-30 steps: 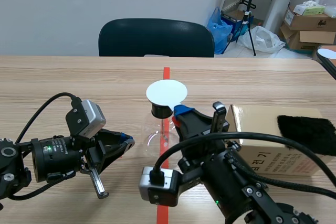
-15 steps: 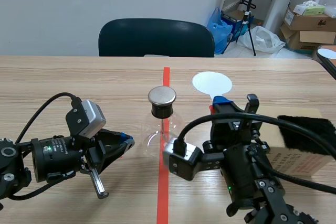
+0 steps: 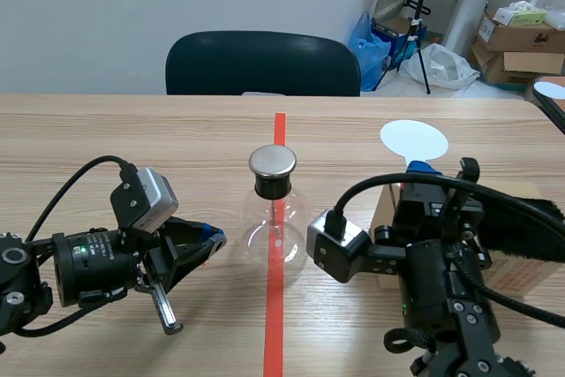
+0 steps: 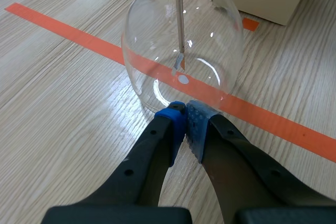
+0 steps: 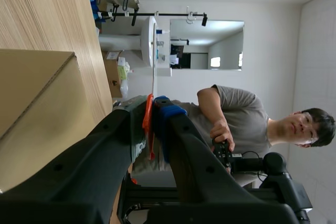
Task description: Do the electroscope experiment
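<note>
Your left jaws are closed on nothing, low over the counter [image 3: 132,130], tips right beside the foot of the glass electroscope flask [image 3: 274,234], which stands upright on the red tape line [image 3: 274,324] at the middle with its metal cap [image 3: 272,162] on top. Your right jaws are clamped on the orange handle [image 5: 149,124] of the white disc [image 3: 413,140], held raised over the cardboard box [image 3: 383,218], well apart from the cap; a black cloth [image 3: 534,231] lies on that box
</note>
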Robot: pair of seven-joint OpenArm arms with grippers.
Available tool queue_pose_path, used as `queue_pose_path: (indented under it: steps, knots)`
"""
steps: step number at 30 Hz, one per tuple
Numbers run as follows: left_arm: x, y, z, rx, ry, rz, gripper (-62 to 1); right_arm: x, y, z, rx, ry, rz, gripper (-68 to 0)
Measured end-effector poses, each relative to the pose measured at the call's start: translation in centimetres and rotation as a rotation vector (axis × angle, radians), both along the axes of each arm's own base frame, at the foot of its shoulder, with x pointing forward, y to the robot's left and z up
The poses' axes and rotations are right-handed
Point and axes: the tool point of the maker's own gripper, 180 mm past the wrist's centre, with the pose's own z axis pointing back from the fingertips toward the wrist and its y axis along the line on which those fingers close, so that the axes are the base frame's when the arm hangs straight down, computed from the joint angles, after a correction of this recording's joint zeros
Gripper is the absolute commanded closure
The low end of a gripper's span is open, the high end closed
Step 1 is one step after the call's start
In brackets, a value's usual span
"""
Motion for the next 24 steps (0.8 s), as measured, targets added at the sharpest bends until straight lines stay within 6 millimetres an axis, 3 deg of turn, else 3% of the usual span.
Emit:
queue_pose_path:
  steps: [8,24]
  knots:
    - [0.0,0.0,0.0,0.000,0.000,0.000,-2.7,0.0,0.2,0.0,0.000,0.000,0.013,-1.0]
    - [0.0,0.0,0.0,0.000,0.000,0.000,-2.7,-1.4,7.4,-0.1,-0.015,0.004,0.420,-1.0]
